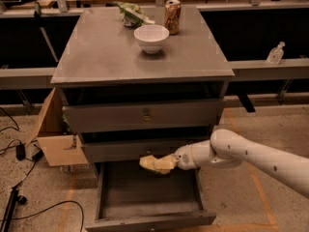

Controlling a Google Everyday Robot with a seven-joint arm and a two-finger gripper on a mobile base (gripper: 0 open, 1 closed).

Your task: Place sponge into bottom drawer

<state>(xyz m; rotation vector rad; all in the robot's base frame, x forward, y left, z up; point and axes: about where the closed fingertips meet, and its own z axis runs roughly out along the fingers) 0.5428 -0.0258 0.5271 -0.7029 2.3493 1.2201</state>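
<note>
- Camera view, looking down: a grey metal cabinet (140, 62) is standing on a speckled floor. Its flat top is filling the upper middle of the scene, and three drawers are stacked down its front.
- A white arm (260, 161) is reaching in from the lower right edge and stretching leftward across the cabinet's front.
- The bottom drawer (145, 202) is standing pulled out toward the camera, showing a deep box with a bare grey floor.
- The top drawer (183, 116) and the middle drawer (116, 151) are sitting pushed in above it. A small round knob is showing on the top one.
- A cardboard box (53, 139) is sitting on the floor against the cabinet's left side, with one flap standing up.
- A white bowl (151, 36) is resting on the cabinet top, toward the back and near the middle.
- The sponge (152, 163), pale yellow, is hanging in the air above the rear part of the open bottom drawer, just in front of the middle drawer. It is sticking out to the left of the tool and is not touching the drawer floor.
- The gripper (167, 163), at the arm's left end, is hovering over the back of the bottom drawer and clamping the sponge.
- A drink can (172, 16) is standing upright just behind the bowl, to its right.
- A green packet (129, 13) is lying behind the bowl, to its left.
- A small clear bottle (275, 53) is standing on a ledge to the right of the cabinet.
- Black cables (19, 151) are trailing over the floor at the left.
</note>
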